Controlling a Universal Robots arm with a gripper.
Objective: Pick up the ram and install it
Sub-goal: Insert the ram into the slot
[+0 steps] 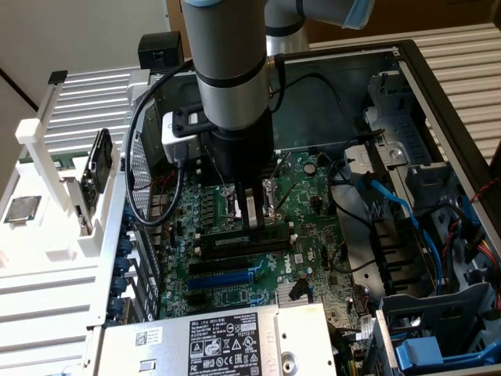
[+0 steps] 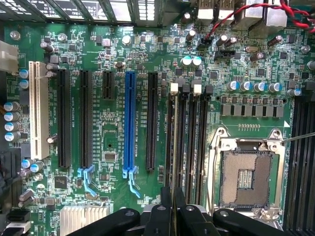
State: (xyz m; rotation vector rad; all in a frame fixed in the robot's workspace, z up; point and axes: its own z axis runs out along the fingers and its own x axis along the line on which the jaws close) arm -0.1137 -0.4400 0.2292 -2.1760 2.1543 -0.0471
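Observation:
The ram (image 1: 270,239) is a long dark stick with a pale label, standing on edge along one of the black memory slots on the green motherboard (image 1: 313,204). My gripper (image 1: 252,223) comes straight down on its middle, fingers pinched on its top edge. In the wrist view the ram (image 2: 172,162) shows edge-on as a thin line running from between the black fingers (image 2: 160,216) along one of the memory slots. The gripper (image 2: 172,209) is shut on it. Whether the stick is fully seated I cannot tell.
The open CPU socket (image 2: 246,177) lies beside the memory slots, with a blue slot (image 2: 129,123) and a white slot (image 2: 35,108) beyond. Case walls, blue cables (image 1: 391,204) and a drive cage crowd the exterior view's right. A white rack (image 1: 47,235) with a silver chip (image 1: 22,207) stands left.

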